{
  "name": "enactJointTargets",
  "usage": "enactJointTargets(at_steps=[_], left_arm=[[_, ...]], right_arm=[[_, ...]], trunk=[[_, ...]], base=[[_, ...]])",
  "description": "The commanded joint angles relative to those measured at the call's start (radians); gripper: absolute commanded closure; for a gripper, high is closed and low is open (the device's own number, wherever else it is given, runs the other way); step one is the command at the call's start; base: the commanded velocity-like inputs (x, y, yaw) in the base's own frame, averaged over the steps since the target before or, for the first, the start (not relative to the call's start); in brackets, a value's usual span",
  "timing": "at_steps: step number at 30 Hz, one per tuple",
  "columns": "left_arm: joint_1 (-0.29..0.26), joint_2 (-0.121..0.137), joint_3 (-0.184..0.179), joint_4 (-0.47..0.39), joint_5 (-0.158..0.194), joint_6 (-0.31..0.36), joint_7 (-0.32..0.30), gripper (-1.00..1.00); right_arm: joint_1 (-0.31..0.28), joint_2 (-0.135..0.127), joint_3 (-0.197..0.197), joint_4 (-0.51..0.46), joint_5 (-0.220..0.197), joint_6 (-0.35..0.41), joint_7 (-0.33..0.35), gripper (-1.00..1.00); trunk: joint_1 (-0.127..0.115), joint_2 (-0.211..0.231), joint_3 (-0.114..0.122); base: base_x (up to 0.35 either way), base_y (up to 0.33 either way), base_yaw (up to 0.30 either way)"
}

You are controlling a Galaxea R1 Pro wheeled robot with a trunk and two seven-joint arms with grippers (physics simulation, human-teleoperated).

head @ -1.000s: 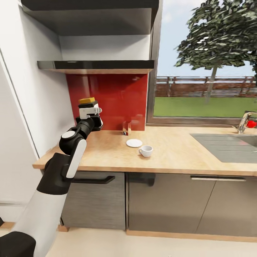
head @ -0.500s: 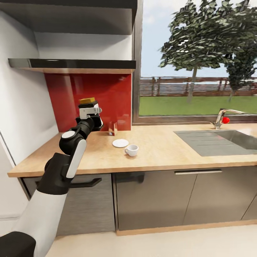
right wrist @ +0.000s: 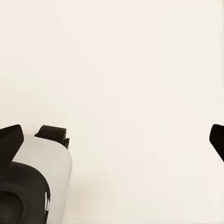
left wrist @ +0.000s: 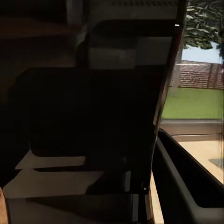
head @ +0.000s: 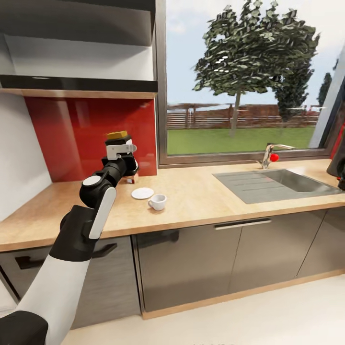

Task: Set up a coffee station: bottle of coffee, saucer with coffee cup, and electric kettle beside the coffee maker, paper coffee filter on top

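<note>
My left gripper (head: 120, 152) is shut on the bottle of coffee (head: 118, 140), dark with a yellow cap, held above the kitchen countertop (head: 201, 196) in front of the red backsplash. In the left wrist view the bottle (left wrist: 93, 116) is a dark mass right at the camera. The white saucer (head: 142, 193) lies on the countertop just right of the gripper. The coffee cup (head: 157, 201) stands beside it on the wood, not on it. A dark shape (head: 339, 165), cut by the right edge, could be the coffee maker or the electric kettle; I cannot tell. The paper coffee filter is out of view. My right gripper (right wrist: 114, 140) hangs open over pale floor.
A steel sink (head: 268, 184) with a tap (head: 269, 154) is set into the countertop at the right, under a wide window. The dark kitchen shelf (head: 81, 85) runs above the backsplash. A small orange-and-white item (head: 130, 179) stands behind my left wrist. Glossy grey cabinets (head: 191, 254) line the front.
The whole head view has swung to the right: the counter things and the sink slid left and the dark shape came into view. My left arm still holds the bottle the same way.
</note>
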Motion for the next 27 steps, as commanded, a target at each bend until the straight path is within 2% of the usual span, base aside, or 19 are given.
enactJointTargets(at_steps=[1,27], left_arm=[[-0.001,0.000,-0.001,-0.001,0.008,0.004,0.007,1.00],[-0.001,0.000,-0.001,0.001,0.009,0.004,0.008,1.00]], right_arm=[[0.001,0.000,0.001,-0.002,0.004,-0.001,0.000,-1.00],[0.001,0.000,0.001,-0.002,0.004,-0.001,0.000,-1.00]], trunk=[[0.000,-0.001,-0.001],[0.000,-0.001,-0.001]], base=[[0.000,0.000,-0.257],[0.000,0.000,-0.257]])
